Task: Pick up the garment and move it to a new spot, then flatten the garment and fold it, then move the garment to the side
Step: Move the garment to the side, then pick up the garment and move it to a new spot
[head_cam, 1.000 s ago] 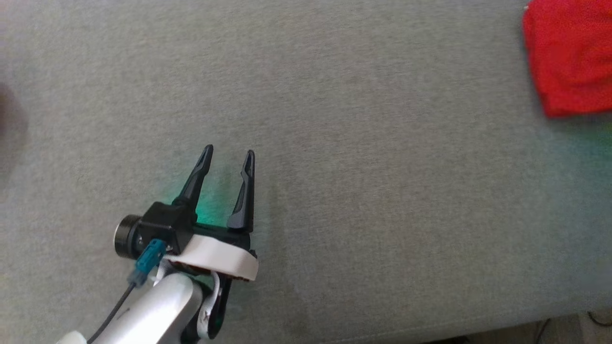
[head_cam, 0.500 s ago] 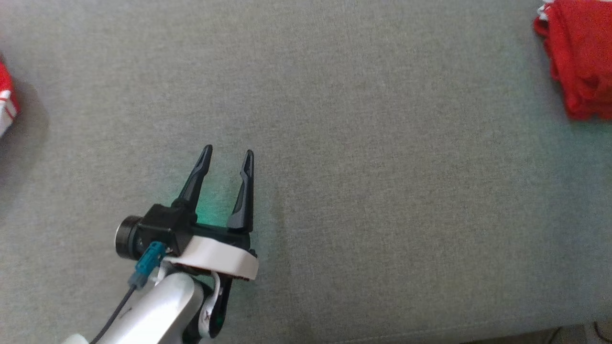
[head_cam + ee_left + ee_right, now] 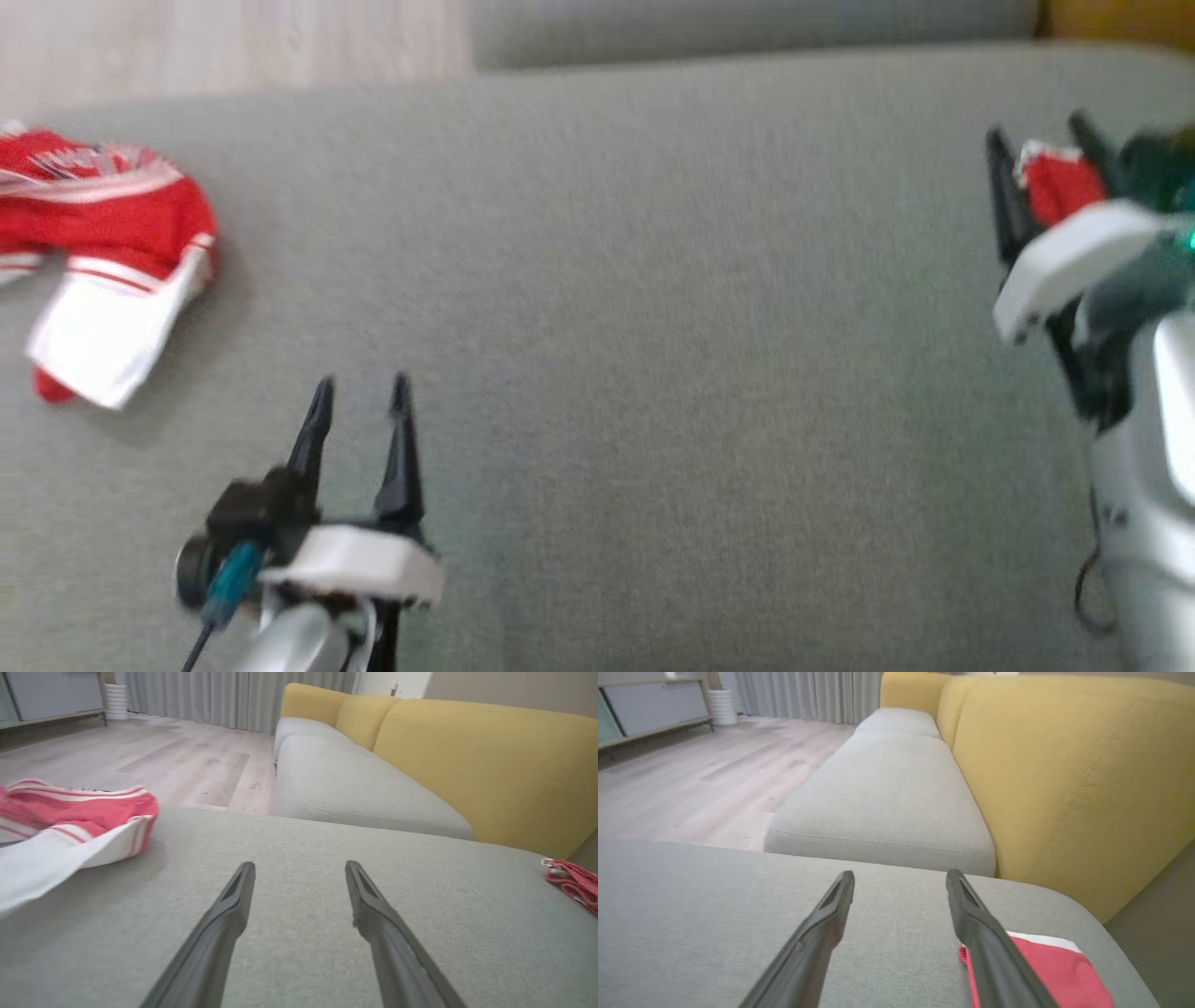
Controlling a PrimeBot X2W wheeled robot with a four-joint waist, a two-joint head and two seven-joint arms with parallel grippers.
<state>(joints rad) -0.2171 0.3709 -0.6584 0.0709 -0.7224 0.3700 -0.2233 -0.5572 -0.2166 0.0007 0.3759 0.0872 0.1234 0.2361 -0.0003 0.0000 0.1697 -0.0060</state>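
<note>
A folded red garment (image 3: 1060,187) with a white edge lies on the grey cushion (image 3: 653,327) at the far right. In the right wrist view the folded garment (image 3: 1045,970) rests flat just under and right of my right finger. My right gripper (image 3: 1036,131) stands open over it with nothing between its fingers (image 3: 901,873). A crumpled red-and-white striped garment (image 3: 103,243) lies at the far left, also seen in the left wrist view (image 3: 70,812). My left gripper (image 3: 362,383) hovers open and empty near the front, right of that heap (image 3: 300,865).
Yellow sofa backrests (image 3: 1064,765) rise behind the right end of the cushion. More grey seat cushions (image 3: 355,788) run away beyond it. Wooden floor (image 3: 163,760) lies past the cushion's far edge, near the crumpled garment.
The head camera has swung, so the whole picture shifted. The crumpled garment at the left and my right gripper by the folded garment have come into view. The left gripper stays open.
</note>
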